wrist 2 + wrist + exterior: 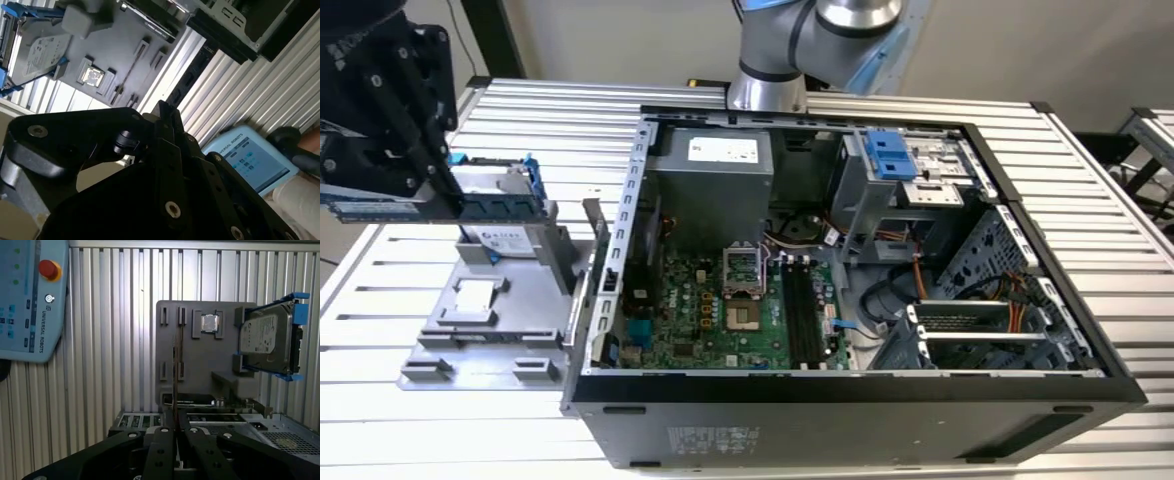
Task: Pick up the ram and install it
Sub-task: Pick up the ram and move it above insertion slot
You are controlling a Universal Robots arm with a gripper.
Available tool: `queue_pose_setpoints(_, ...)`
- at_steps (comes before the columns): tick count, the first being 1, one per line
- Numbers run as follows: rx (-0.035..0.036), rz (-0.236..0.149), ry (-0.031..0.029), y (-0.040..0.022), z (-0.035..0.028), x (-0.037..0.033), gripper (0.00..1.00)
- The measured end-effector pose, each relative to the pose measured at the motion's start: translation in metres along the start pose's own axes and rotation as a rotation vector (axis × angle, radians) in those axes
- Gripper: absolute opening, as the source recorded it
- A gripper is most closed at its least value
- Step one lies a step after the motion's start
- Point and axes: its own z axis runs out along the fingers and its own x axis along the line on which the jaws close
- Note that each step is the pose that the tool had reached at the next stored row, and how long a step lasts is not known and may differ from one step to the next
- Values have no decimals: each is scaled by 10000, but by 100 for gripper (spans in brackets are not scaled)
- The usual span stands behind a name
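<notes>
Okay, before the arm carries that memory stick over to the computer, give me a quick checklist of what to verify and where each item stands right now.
1. Ram gripped: ok. The gripper is closed on it.
2. Ram free of the gray holder: ok. In the exterior view it appears to hang clear of it.
3. Computer case open: ok. The motherboard is exposed.
4. Memory slots free: ok. They look empty.
5. Slot latches open: cannot tell.
6. Person's sleeve away from the case: ok. It is beside the teach pendant.
</notes>
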Motion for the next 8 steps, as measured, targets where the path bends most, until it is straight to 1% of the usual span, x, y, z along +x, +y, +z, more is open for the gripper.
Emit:
queue_pose_setpoints(3,0,0,0,-137,0,-1,0)
queue_pose_setpoints(8,0,1,0,-329,0,-3,0)
